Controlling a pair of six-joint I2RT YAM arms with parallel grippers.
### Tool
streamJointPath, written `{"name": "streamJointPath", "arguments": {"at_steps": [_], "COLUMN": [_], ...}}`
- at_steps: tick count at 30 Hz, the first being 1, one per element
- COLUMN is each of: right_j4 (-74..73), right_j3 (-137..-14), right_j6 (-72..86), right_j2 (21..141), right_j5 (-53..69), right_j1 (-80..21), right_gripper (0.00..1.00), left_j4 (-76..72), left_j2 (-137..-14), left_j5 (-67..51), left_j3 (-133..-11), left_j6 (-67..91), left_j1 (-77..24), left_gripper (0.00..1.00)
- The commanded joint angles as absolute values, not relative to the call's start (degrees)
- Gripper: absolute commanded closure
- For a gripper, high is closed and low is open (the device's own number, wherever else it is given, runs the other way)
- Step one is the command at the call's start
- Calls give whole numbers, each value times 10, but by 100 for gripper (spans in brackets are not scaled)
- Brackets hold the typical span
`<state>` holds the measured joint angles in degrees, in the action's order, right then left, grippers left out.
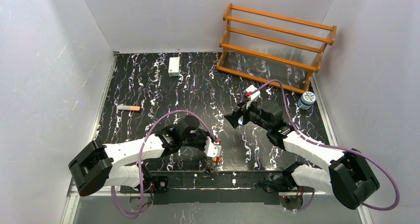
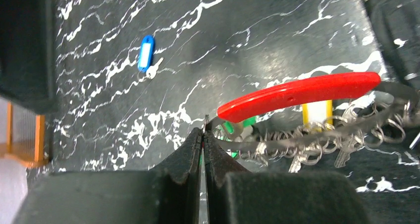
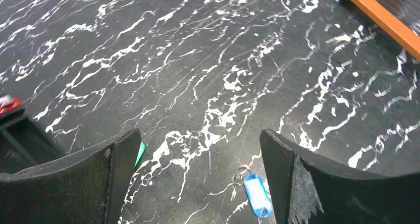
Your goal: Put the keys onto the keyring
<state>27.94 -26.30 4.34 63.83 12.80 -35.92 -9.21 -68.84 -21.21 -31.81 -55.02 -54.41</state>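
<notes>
1. The left claw (image 2: 203, 132) is down at the near edge of the surface (image 1: 148, 85), about the middle. Its jaws are pressed together, with a thin metal end of the keyring (image 2: 277, 143) poking out at the tips, so it looks clamped on the loop.
2. The keyring lies just beyond that claw. Its red segment (image 2: 297, 92) arches over the top, and a messy bunch of small metal keys and split rings hangs below it. A yellow tag (image 2: 317, 112) sits behind the bunch.
3. A green tag (image 2: 238, 130) is tucked under the near end of the red segment. I can't tell if it's threaded on the loop or just lying against it.
4. The right claw (image 3: 197, 140) hovers right of centre with its jaws wide apart, holding nothing.
5. The blue key (image 3: 256, 194) lies flat on the surface right under the right claw, close to the inside of one finger (image 3: 297, 184). It's well apart from the keyring.
6. A sliver of green (image 3: 140, 153) peeks out from behind the other finger. It's too hidden to say what it is.
7. Other stuff: a white box (image 1: 174, 66) at the far edge, an orange-tipped marker (image 1: 130, 108) on the left, and a wooden rack (image 1: 277, 40) at the far right.
</notes>
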Motion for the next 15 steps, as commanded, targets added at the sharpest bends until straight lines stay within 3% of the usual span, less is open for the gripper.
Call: {"name": "streamJointPath", "arguments": {"at_steps": [1,7,15], "right_j4": [269,212,201], "right_j3": [-260,-271,-263], "right_j6": [102,90,145], "right_j2": [625,624,607], "right_j5": [62,131,81], "right_j1": [-352,-352,-350], "right_gripper": [1,1,1], "left_j4": [-112,-111,-36], "left_j2": [-688,-653,-686], "left_j5": [-255,-177,-123], "left_j3": [-310,-302,-350], "left_j6": [-547,-540,-597], "left_j1": [-563,-563,-564], "left_gripper": [100,100,100]}}
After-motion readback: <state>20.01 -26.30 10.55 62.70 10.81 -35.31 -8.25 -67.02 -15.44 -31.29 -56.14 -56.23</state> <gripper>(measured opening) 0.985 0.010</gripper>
